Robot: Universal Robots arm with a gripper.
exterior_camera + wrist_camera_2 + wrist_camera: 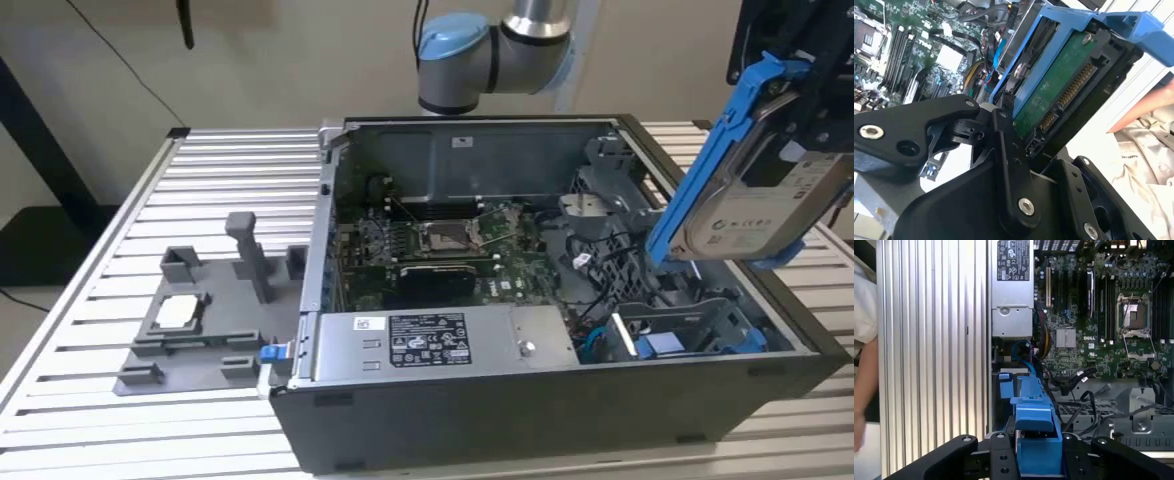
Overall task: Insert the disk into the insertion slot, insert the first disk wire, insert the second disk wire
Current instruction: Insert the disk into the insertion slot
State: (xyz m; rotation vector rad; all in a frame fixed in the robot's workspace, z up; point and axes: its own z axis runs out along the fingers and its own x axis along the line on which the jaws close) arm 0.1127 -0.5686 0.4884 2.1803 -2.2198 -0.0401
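- Nearest the lens in both wrist views is the gripper [1036, 460]. Its black fingers [999, 460] are clamped on the two sides of the blue frame [1035, 412] that carries the disk [734, 225].
- The disk hangs in the air above the open computer case [534, 420]. It does not touch the case, and it is not yet in the insertion slot [691, 322].
- In the exterior view its long axis stands steep and leaning, with the low end toward the case. We judge that the slot lies below this low end, a little toward the exterior view's left.
- The second wrist view gives us the green circuit board [1054, 92] and the connector pins [1076, 85]. The exterior view gives instead the white label [794, 180] and the free gap down to the slot.
- Farther off, in the first wrist view, we see the power supply box [1012, 290] and the motherboard [1104, 315].
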